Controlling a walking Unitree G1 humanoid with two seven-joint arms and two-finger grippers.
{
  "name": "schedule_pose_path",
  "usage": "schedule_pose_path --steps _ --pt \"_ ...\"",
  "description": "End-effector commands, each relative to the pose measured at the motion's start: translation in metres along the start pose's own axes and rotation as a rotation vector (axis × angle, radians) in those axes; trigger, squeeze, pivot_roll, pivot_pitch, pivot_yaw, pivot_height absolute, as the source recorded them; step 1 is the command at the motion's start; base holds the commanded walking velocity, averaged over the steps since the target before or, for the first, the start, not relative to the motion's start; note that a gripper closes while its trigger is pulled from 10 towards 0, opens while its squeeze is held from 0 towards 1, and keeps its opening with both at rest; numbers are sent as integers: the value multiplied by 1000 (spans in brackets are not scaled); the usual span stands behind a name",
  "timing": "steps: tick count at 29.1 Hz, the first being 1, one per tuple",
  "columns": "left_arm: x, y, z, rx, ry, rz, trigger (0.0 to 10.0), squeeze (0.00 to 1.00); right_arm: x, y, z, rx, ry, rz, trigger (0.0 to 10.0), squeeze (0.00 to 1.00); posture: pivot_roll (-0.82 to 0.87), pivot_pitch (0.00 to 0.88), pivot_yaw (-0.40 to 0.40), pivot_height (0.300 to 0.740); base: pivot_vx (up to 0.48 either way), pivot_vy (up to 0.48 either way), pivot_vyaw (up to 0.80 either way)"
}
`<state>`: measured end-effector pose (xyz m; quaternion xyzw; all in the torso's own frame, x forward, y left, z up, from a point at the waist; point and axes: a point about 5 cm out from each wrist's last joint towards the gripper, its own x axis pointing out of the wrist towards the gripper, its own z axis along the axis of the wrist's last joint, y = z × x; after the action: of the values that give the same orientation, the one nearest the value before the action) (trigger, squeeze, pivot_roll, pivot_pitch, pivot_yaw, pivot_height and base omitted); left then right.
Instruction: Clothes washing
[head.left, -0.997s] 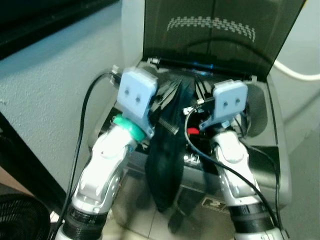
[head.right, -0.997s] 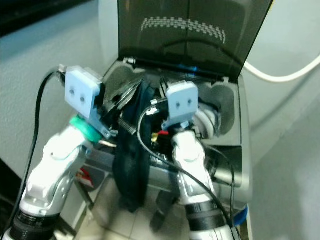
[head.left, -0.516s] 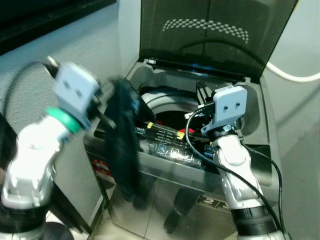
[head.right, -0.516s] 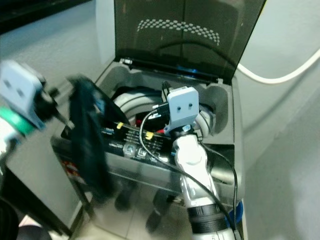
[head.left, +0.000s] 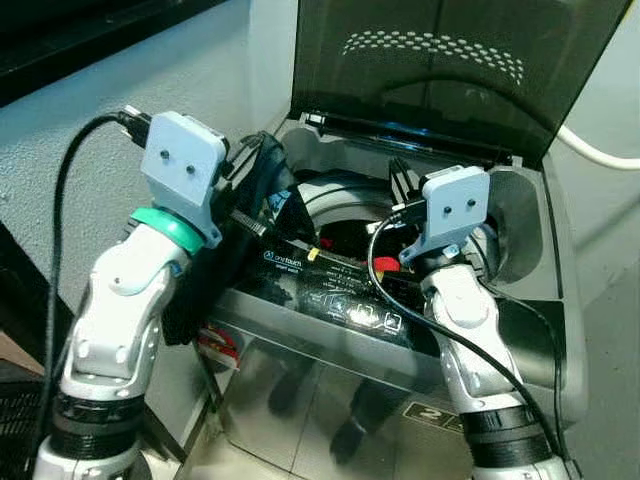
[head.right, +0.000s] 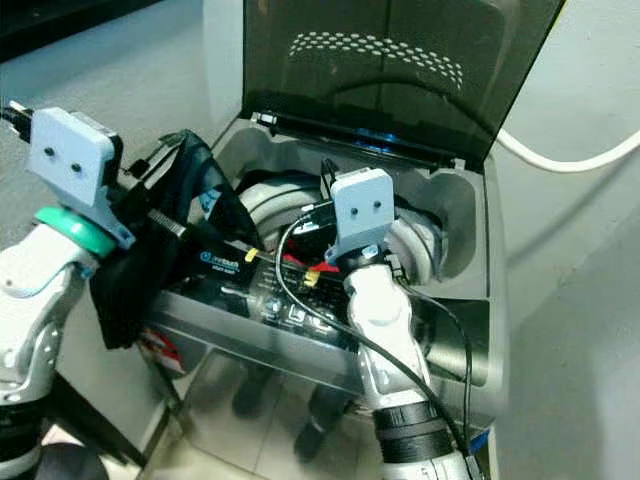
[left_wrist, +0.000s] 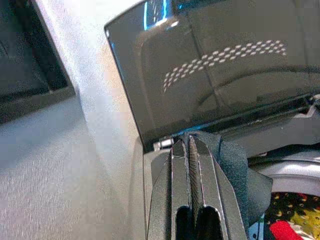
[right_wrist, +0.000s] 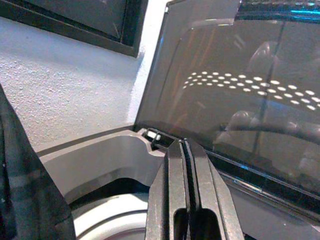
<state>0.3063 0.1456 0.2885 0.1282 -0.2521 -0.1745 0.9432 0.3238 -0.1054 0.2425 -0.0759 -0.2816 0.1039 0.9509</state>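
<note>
A top-loading washing machine (head.left: 520, 330) stands before me with its dark lid (head.left: 440, 70) raised. Red and patterned laundry (head.left: 345, 235) lies in the tub. My left gripper (head.left: 258, 152) is at the machine's left rim, shut on a dark garment (head.left: 225, 265) that hangs down over the front left corner. In the left wrist view the closed fingers (left_wrist: 181, 165) have that dark cloth (left_wrist: 235, 160) bunched at their tip. My right gripper (head.left: 400, 182) hovers above the tub opening, shut and holding nothing; its fingers (right_wrist: 175, 175) point at the lid.
The control panel (head.left: 340, 305) runs along the machine's front edge. A white hose (head.left: 600, 155) curves along the wall at the right. A grey textured wall (head.left: 70, 150) is close on the left, with a dark frame (head.left: 80, 40) above it.
The dark garment hung between both arms at the machine's front a second ago. My left arm swung it far left, then brought it back to the left rim. The right arm barely moved.
</note>
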Motion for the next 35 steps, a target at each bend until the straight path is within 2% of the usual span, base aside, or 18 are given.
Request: schedule_pose_path --steps 1,7,8,9,10,20,21,22,23,24,31,32,33,35 --pt "3 -1 1 -4 -21 15 10000 0 0 0 -2 1 9 1 10000 0 196 0 -23 740 0 0 0" --pt "4 -2 0 -12 -25 26 10000 0 0 0 -3 3 11 2 10000 0 196 0 -23 740 0 0 0" --pt "4 -2 0 -26 -30 26 10000 243 0 1 -3 4 11 2 10000 0 196 0 -23 740 0 0 0" --pt "4 -2 0 -26 -30 26 10000 243 0 1 -3 4 11 2 10000 0 196 0 -23 740 0 0 0" --pt "4 -3 1 -33 -33 26 10000 1000 0 1 -3 4 12 3 10000 0 199 0 -22 740 0 0 0" --pt "6 -3 2 -45 -42 16 10000 1000 -1 3 -3 10 13 1 10000 0 198 0 -15 740 0 0 0" --pt "6 -4 2 -43 -45 8 4784 1000 -1 3 -3 10 13 0 10000 0 197 0 -14 740 0 0 0" --pt "6 -6 2 -46 -51 0 0 333 -1 3 -3 10 14 -2 10000 0 197 0 -14 740 0 0 0" --pt "6 -6 2 -46 -51 0 0 333 -1 3 -3 10 14 -2 10000 0 197 0 -14 740 0 0 0" --pt "6 -6 2 -48 -55 -4 0 0 -1 3 -3 10 14 -2 10000 0 197 0 -14 740 0 0 0" --pt "9 -12 7 -63 -90 -43 0 0 -1 3 -3 12 11 -3 10000 0 200 0 -15 740 0 0 0" --pt "13 -16 11 -74 -108 -66 10000 0 -1 4 -3 14 11 1 10000 0 205 0 -18 740 0 0 0" --pt "13 -16 11 -74 -108 -66 10000 0 -1 4 -3 14 11 1 10000 0 205 0 -18 740 0 0 0" --pt "21 -26 22 -103 -159 -129 10000 0 -1 9 -4 23 17 33 10000 0 207 0 -20 740 0 0 0"
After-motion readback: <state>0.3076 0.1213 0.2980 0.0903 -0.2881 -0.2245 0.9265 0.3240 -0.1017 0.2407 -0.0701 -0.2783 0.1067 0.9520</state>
